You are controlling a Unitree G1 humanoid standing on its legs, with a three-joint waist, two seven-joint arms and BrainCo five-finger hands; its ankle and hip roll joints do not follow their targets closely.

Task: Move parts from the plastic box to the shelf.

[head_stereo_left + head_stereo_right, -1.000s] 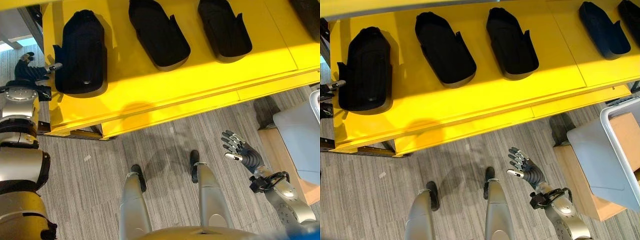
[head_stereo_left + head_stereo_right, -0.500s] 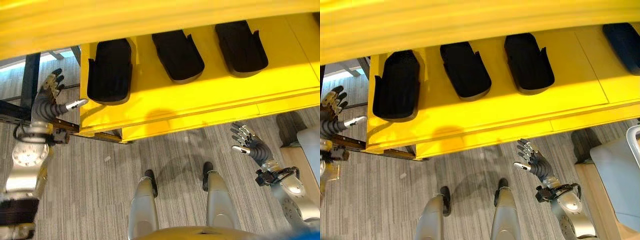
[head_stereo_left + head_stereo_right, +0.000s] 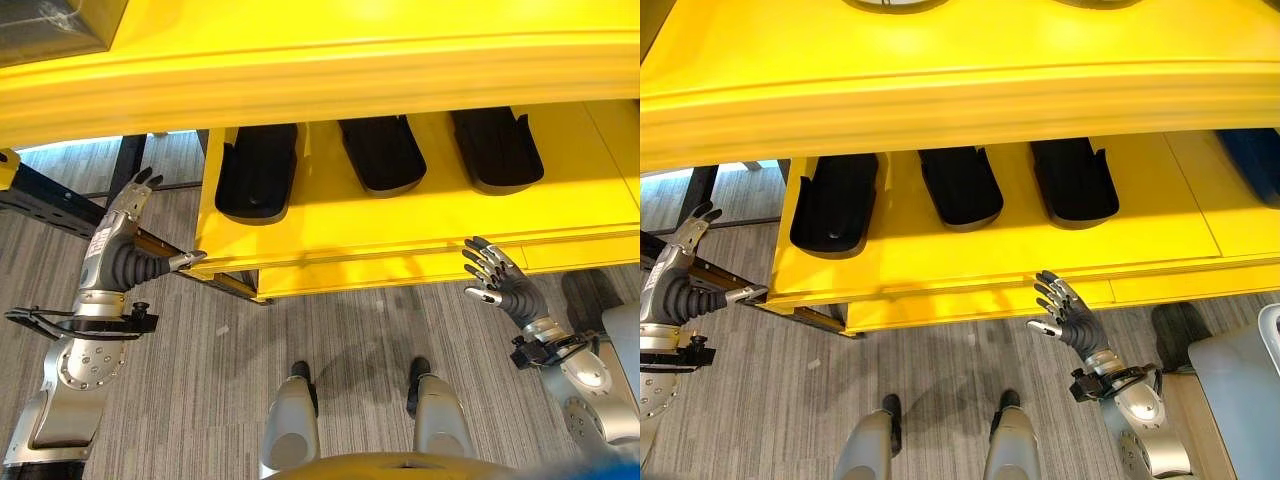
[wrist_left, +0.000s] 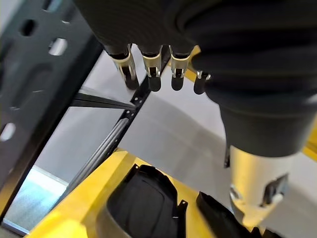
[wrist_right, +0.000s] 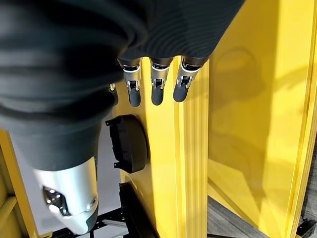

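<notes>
Three black parts are lying in a row on the lower board of the yellow shelf [image 3: 400, 225]: the left part [image 3: 257, 170], the middle part [image 3: 381, 152] and the right part [image 3: 497, 148]. They are sitting apart from each other, with yellow showing between them. Another yellow board is hanging over them, hiding their far ends.

The left hand [image 3: 122, 240] is reaching up beside the left end of the shelf, near the black frame [image 3: 60, 198]. Its fingers are spread out straight and it is holding nothing.

The right hand [image 3: 500, 281] is floating just in front of the shelf's front edge, below the right part. Its fingers are also spread apart and it is carrying nothing
</notes>
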